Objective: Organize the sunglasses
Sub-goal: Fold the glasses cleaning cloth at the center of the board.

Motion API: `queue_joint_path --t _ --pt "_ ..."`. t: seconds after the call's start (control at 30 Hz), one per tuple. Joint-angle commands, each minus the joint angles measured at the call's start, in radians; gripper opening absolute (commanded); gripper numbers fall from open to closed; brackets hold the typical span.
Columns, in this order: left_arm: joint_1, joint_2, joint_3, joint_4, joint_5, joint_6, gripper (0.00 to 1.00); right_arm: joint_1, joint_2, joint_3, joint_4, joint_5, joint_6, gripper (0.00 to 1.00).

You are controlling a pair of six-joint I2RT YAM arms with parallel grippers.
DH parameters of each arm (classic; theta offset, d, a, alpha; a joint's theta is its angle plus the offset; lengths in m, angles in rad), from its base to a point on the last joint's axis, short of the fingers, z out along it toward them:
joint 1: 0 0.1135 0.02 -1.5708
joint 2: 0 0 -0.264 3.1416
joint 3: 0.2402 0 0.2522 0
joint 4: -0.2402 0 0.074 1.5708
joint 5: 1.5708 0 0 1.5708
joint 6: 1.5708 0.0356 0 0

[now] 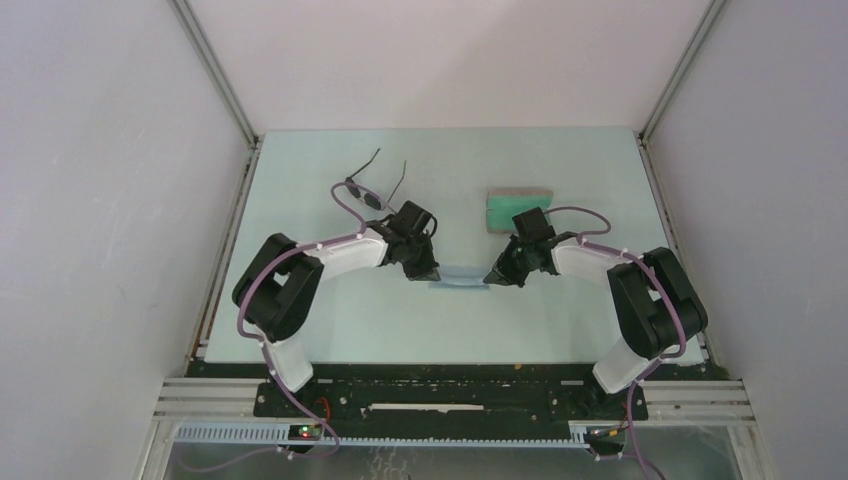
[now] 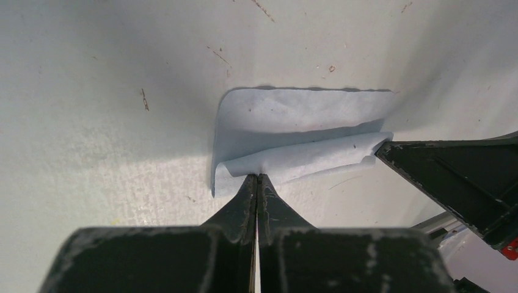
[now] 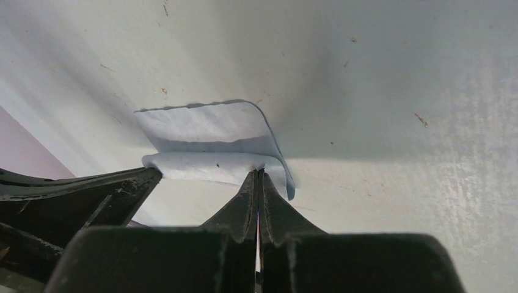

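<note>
- Two black grippers of mine meet over the middle of the pale green table (image 1: pixel 330 320), with the arm bases bolted at its near edge.
- My left gripper (image 2: pixel 258 178) has its fingers pressed together, pinching the near edge of the small light blue cloth (image 2: pixel 305 119) close to its left end.
- My right gripper (image 3: pixel 258 173) is likewise pressed together, pinching that same near edge at the cloth's right end.
- Between the two grips the cloth's near edge is raised and curled over, while its far part lies flat on the table.
- Each wrist view shows the other gripper's tip touching the cloth at the opposite end.
- Beyond my left gripper, towards the far left of the table, lie the thin black wire-framed sunglasses with dark oval lenses (image 1: pixel 365 193). Their long temple arms are spread and point to the far side. The lenses sit just beside the left arm's purple cable, and nothing grips them.
- Beyond my right gripper sits the grey oblong case with green lining (image 1: pixel 515 205), open side up. The right wrist partly hides it, and it is well apart from the sunglasses.
</note>
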Motion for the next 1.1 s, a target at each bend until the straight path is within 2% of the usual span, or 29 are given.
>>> queue_joint_path --t 0.0,0.1,0.13,0.17,0.23,0.33,0.63,0.87,1.07 --pt "0.008 0.009 0.046 0.002 0.015 0.022 0.0 -0.01 0.01 0.042 0.012 -0.009 -0.016 0.0" --pt "0.009 0.017 0.049 0.001 0.023 0.025 0.02 -0.011 0.007 0.042 0.016 -0.01 -0.017 0.03" --pt "0.01 0.021 0.051 -0.001 0.026 0.025 0.07 -0.011 0.005 0.042 0.016 -0.009 -0.017 0.07" --pt "0.01 0.022 0.05 -0.003 0.027 0.024 0.17 -0.012 0.003 0.042 0.019 -0.01 -0.017 0.1" --pt "0.01 0.016 0.046 -0.006 0.017 0.019 0.32 -0.016 -0.004 0.042 0.019 -0.012 -0.017 0.18" --pt "0.014 -0.01 0.041 -0.016 -0.005 0.013 0.43 -0.019 -0.025 0.041 0.014 -0.003 -0.019 0.22" --pt "0.053 -0.191 0.035 -0.033 -0.05 0.042 0.44 0.013 -0.141 0.023 0.024 0.054 -0.03 0.23" --pt "0.036 -0.198 -0.039 0.019 0.024 0.048 0.42 0.075 -0.134 0.024 0.023 0.06 -0.062 0.21" --pt "-0.016 -0.152 -0.047 0.051 0.089 0.054 0.42 0.098 -0.06 0.023 0.023 0.014 -0.071 0.12"
